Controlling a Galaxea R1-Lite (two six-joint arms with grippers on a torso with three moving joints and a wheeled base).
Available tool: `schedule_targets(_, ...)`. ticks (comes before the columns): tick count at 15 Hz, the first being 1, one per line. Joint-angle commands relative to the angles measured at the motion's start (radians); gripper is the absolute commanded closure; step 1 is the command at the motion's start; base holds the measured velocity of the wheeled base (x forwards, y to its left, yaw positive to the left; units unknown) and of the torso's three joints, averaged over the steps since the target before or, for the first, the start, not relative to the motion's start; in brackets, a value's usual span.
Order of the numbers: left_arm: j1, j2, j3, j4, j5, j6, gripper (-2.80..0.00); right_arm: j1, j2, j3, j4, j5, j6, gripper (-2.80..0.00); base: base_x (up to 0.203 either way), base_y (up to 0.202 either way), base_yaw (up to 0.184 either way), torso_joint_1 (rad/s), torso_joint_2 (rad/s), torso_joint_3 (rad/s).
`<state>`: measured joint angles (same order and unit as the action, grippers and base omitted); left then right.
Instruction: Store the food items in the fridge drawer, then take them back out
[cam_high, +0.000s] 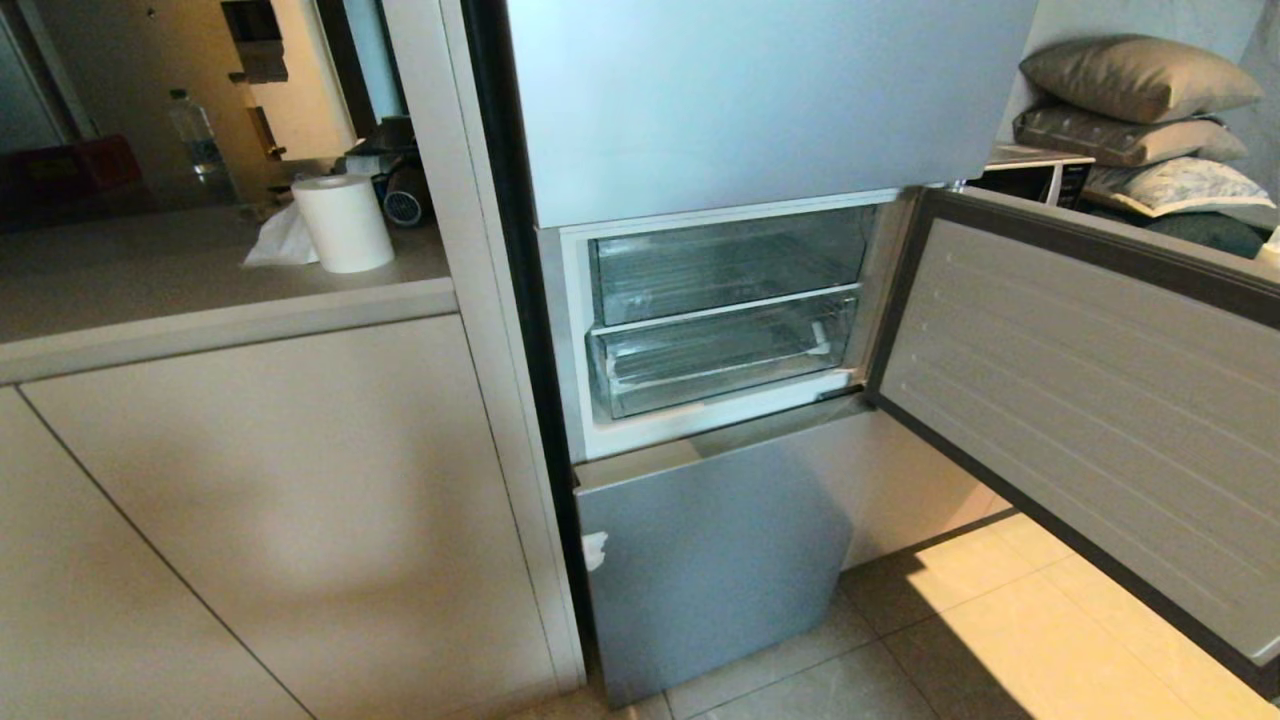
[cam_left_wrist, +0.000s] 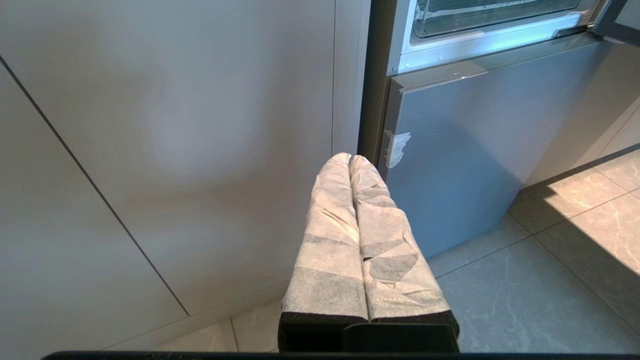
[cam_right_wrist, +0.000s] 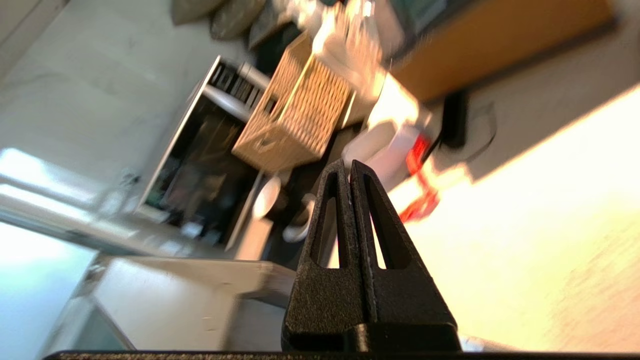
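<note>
Open fridge (cam_high: 700, 330): fridge drawer (cam_high: 720, 355) well apart from closed right tool (cam_right_wrist: 350, 167).

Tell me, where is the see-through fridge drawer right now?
In the head view, the fridge drawer sits in the open middle compartment, under a taller clear drawer and left of the swung-open door.

- A paper towel roll (cam_high: 345, 222) stands on the desk (cam_high: 150, 280), a crumpled tissue (cam_high: 280, 240) touching it.
- A clear water bottle (cam_high: 200, 145) stands farther back.
- Three pillows (cam_high: 1135, 75) are stacked behind the open fridge door (cam_high: 1090, 400).
- A wicker basket (cam_right_wrist: 292, 122) sits beside a microwave (cam_right_wrist: 200, 165).
</note>
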<state>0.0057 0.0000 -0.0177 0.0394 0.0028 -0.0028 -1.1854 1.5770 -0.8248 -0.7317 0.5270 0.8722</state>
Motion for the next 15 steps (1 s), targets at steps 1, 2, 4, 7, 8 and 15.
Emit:
schedule_targets(1,0.0,0.0,0.0,0.001,0.0,0.0,0.0,-0.005,0.026,0.009,-0.004,0.064,0.077,0.0,0.0,0.0,0.0,0.0,0.0,0.0)
schedule_targets(2,0.0,0.0,0.001,0.001,0.0,0.0,0.0,-0.006,0.023,0.02,0.001,0.125,0.11,0.0,0.0,0.0,0.0,0.0,0.0,0.0)
schedule_targets(4,0.0,0.0,-0.001,0.001,0.0,0.0,0.0,-0.006,0.0,0.04,0.07,0.2,0.135,0.0,0.0,0.0,0.0,0.0,0.0,0.0)
schedule_targets(7,0.0,0.0,0.001,0.001,0.0,0.0,0.0,-0.007,-0.077,0.071,0.149,0.319,0.138,0.0,0.0,0.0,0.0,0.0,0.0,0.0)
schedule_targets(8,0.0,0.0,0.001,0.001,0.0,0.0,0.0,-0.011,-0.101,0.075,0.155,0.341,0.149,0.0,0.0,0.0,0.0,0.0,0.0,0.0)
schedule_targets(15,0.0,0.0,-0.001,0.001,0.0,0.0,0.0,-0.071,-0.192,-0.211,-0.05,0.322,0.536,0.0,0.0,0.0,0.0,0.0,0.0,0.0)
